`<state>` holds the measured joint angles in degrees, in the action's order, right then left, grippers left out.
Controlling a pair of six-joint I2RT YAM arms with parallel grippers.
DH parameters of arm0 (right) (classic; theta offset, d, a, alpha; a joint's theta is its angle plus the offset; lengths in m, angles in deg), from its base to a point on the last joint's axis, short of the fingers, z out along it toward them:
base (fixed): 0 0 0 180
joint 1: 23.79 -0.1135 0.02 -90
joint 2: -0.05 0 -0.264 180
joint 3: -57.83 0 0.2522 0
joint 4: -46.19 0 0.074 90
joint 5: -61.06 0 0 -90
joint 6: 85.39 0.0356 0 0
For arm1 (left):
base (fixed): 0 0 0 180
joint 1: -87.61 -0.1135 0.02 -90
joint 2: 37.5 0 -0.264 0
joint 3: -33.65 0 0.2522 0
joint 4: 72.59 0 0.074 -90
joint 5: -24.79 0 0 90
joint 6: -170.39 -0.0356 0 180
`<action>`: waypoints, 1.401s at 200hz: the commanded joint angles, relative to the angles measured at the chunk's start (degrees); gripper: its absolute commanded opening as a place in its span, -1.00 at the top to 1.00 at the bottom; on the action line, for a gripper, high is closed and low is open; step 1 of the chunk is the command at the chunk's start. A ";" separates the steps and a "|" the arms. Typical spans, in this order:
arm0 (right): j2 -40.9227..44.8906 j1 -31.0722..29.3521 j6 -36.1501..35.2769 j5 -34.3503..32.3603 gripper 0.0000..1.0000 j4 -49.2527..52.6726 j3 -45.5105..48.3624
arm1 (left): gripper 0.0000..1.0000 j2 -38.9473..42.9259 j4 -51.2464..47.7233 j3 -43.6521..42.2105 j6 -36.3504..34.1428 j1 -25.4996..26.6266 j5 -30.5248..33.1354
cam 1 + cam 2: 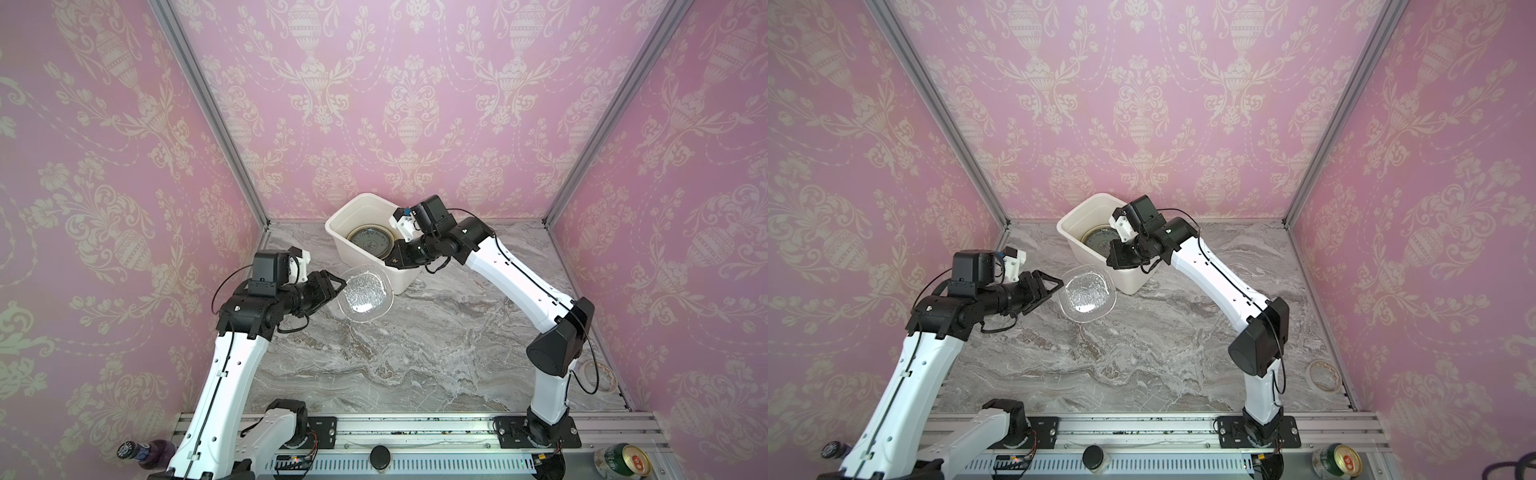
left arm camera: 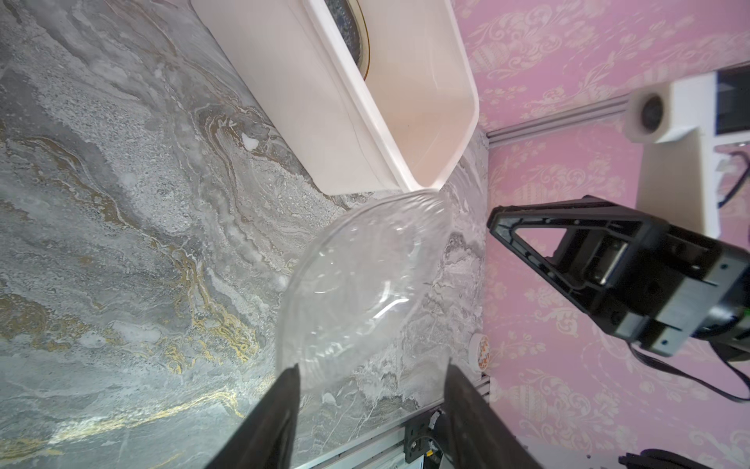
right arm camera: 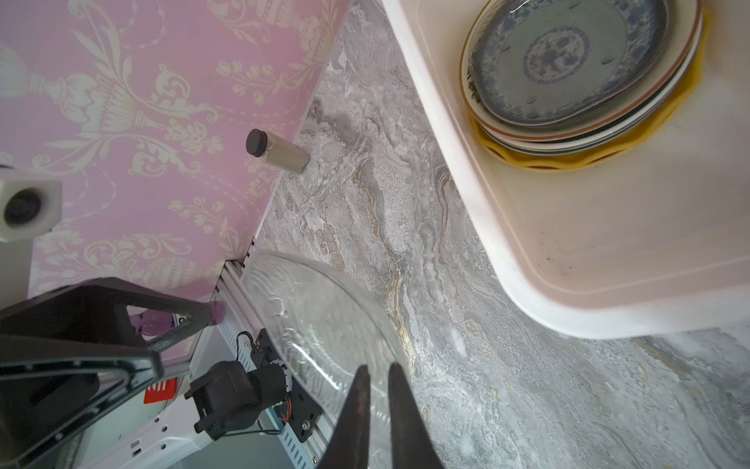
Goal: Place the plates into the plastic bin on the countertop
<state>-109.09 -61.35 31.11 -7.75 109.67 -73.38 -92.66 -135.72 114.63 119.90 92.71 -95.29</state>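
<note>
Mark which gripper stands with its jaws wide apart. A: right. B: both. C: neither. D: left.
D: in the left wrist view the fingers of the left gripper stand far apart on either side of the clear glass plate, while the right gripper is pinched shut on that plate's rim.

Pink wallpaper (image 1: 415, 104) with cream urn motifs; aluminium posts (image 1: 215, 116) at corners
</note>
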 commanded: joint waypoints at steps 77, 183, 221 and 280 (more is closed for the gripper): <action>0.77 3.99 3.25 2.33 0.54 -0.62 -0.16 | -0.65 5.41 -2.19 -2.90 3.50 0.17 8.77; 6.35 -4.48 1.41 4.55 0.02 -21.75 31.55 | -0.55 0.90 -9.02 -18.78 8.98 0.15 11.63; -2.20 -5.35 -4.50 1.61 -0.03 -13.54 22.30 | -0.53 -0.72 -5.51 -23.35 15.40 0.14 11.67; -14.03 -7.33 -14.18 -4.08 -0.12 -0.56 7.40 | -0.36 3.47 8.07 -37.16 36.50 0.35 14.42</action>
<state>-120.02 -67.69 22.30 -8.82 102.02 -61.51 -90.82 -134.19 80.67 144.99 92.71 -84.10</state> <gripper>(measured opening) 0.550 0.692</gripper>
